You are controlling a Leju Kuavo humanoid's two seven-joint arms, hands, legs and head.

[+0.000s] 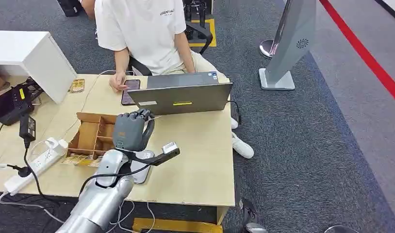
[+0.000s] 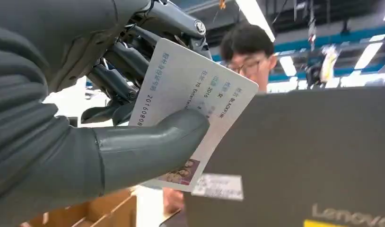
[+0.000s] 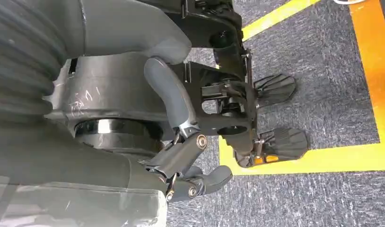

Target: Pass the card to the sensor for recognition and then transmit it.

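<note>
The right hand (image 3: 190, 165) hangs by the floor, fingers curled on nothing. The left hand (image 1: 130, 130) pinches the card (image 2: 193, 113) between thumb and fingers above the tabletop (image 1: 195, 160), just short of the laptop (image 1: 181, 97); the person (image 1: 142, 29) sits beyond.

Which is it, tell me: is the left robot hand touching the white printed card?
Touching. The left wrist view shows the left robot hand pressing its thick grey thumb onto the white printed card.
</note>
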